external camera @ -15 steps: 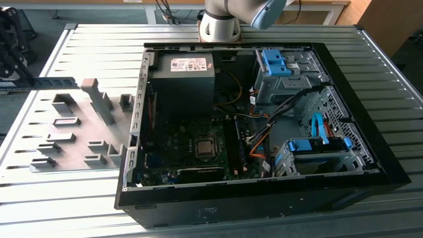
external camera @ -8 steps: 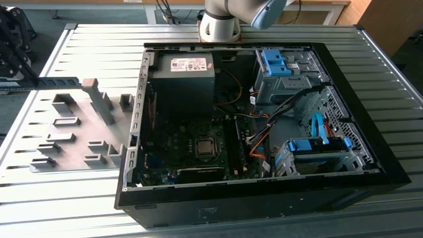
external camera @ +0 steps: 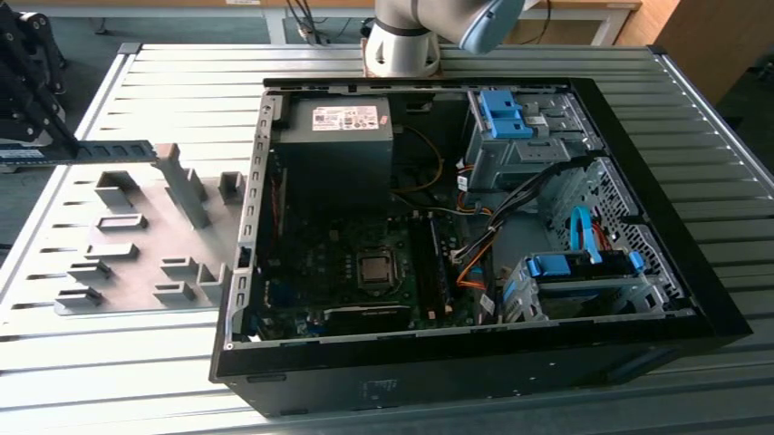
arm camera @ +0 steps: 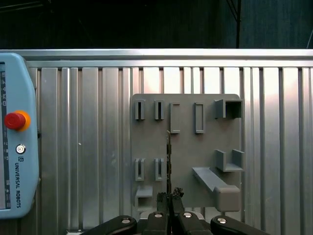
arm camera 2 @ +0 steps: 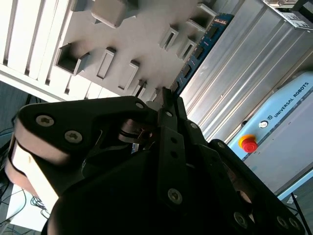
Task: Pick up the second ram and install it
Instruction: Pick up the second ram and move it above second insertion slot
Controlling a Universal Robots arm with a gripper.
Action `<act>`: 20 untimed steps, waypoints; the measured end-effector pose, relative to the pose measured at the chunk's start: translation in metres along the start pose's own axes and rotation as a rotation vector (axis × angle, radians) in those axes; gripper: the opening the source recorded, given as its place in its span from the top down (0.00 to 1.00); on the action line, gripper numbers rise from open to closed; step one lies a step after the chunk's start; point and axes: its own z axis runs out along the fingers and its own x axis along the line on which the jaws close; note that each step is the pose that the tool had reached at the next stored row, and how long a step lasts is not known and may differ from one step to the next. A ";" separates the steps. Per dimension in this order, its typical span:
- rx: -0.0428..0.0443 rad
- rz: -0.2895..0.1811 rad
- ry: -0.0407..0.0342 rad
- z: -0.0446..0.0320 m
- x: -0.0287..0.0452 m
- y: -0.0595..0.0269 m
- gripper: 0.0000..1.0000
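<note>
Above the grey fixture plate [arm camera: 188, 156], the gripper [arm camera: 169, 198] clamps the second ram [arm camera: 168, 161] edge-on.

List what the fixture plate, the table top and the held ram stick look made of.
Fixture plate: grey plastic by its look, matte, with moulded blocks. Table top: metal, likely aluminium; silvery ribbed slats with a dull sheen. In the gripper, the second ram: blue-green circuit board with dark chips, probably fibreglass laminate.

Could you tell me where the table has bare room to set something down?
Bare slats: between the teach pendant and the fixture plate, and a strip of table below the plate in the exterior view. Crowded: the plate's blocks and the computer case.
</note>
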 end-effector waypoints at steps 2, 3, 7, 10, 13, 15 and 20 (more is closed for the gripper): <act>0.0001 0.000 -0.0001 0.0001 0.0000 -0.0018 0.86; 0.0001 0.000 0.0000 0.0001 0.0000 -0.0026 0.86; 0.0001 0.000 0.0000 0.0000 -0.0001 -0.0061 0.86; 0.0001 0.000 0.0000 0.0000 -0.0002 -0.0088 0.86; 0.0000 0.000 0.0000 0.0000 -0.0002 -0.0116 0.86; 0.0000 0.000 0.0000 0.0000 -0.0003 -0.0133 0.86; 0.0000 0.000 0.0001 -0.0001 -0.0004 -0.0182 0.86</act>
